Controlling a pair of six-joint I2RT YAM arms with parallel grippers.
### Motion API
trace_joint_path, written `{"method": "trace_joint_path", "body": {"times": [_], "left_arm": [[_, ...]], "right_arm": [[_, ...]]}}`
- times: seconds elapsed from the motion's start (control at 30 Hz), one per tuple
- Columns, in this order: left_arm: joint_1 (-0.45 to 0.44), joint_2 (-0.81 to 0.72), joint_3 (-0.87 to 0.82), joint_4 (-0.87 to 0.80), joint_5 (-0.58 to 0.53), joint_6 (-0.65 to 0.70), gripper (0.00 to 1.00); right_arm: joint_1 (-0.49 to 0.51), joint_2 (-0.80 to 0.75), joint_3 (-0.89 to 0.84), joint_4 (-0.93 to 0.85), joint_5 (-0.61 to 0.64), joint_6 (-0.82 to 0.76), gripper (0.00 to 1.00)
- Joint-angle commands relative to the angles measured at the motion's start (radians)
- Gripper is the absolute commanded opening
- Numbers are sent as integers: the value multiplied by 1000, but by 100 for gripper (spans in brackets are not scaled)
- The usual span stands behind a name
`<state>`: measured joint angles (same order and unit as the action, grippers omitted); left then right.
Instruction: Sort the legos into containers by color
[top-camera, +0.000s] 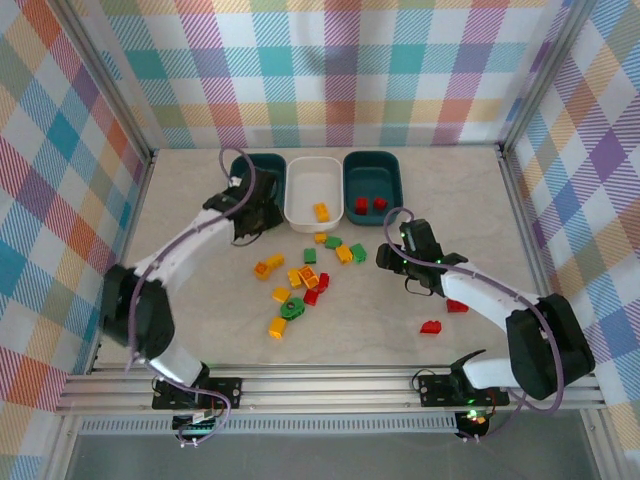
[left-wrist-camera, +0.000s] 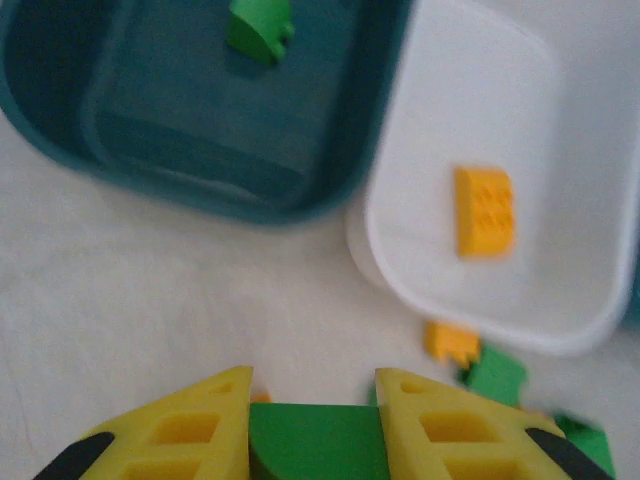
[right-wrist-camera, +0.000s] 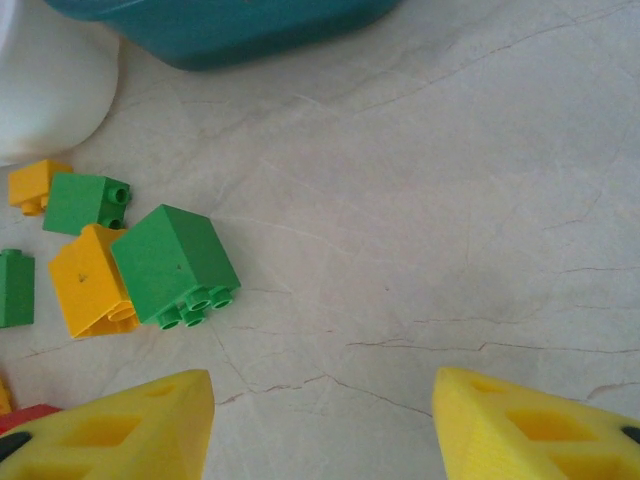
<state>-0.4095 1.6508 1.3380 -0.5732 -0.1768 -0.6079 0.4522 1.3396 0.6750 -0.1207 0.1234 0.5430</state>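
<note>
My left gripper is shut on a green lego, held above the table just in front of the left teal container. One green lego lies in that container. The white container holds a yellow lego. Two red legos lie in the right teal container. My right gripper is open over bare table, right of a green lego and a yellow one.
Several loose green, yellow and red legos are scattered mid-table between the arms. Two red legos lie beside the right arm. Checked walls close in the table on three sides. Metal rails run along the near edge.
</note>
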Motion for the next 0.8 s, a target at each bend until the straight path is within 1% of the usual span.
{"method": "trace_joint_path", "body": {"times": [0.0, 0.07, 0.17, 0.27, 0.33, 0.4, 0.47, 0.53, 0.6, 0.67, 0.7, 0.73, 0.77], "left_arm": [[89, 163, 96, -17, 56, 30, 29], [122, 246, 176, -15, 95, 36, 29], [157, 360, 307, -42, 107, 35, 29], [182, 446, 428, -76, 117, 41, 29], [193, 488, 479, -75, 159, 35, 29], [196, 520, 524, -98, 175, 27, 30], [196, 530, 532, -87, 195, 27, 31], [196, 537, 548, -98, 195, 27, 33], [195, 534, 552, -106, 195, 27, 40], [196, 523, 543, -104, 204, 25, 50], [196, 515, 533, -101, 207, 26, 57], [196, 503, 521, -97, 209, 28, 67], [196, 492, 508, -90, 212, 32, 73]], "right_arm": [[3, 7, -1, 19, 9, 17, 61], [3, 3, -3, 21, 6, 15, 61], [4, 0, -5, 18, 3, 8, 61], [21, -8, -5, 37, -38, -18, 62], [68, -11, 3, 45, -40, -54, 64], [102, -7, 14, 44, -20, -76, 64], [111, 2, 25, 41, -15, -81, 64], [116, 7, 32, 36, -17, -86, 64], [124, 7, 38, 35, -17, -94, 64], [131, 13, 50, 32, -19, -96, 64], [138, 18, 60, 26, -20, -101, 65], [149, 28, 75, 19, -21, -106, 65], [162, 37, 91, 8, -19, -113, 65]]}}
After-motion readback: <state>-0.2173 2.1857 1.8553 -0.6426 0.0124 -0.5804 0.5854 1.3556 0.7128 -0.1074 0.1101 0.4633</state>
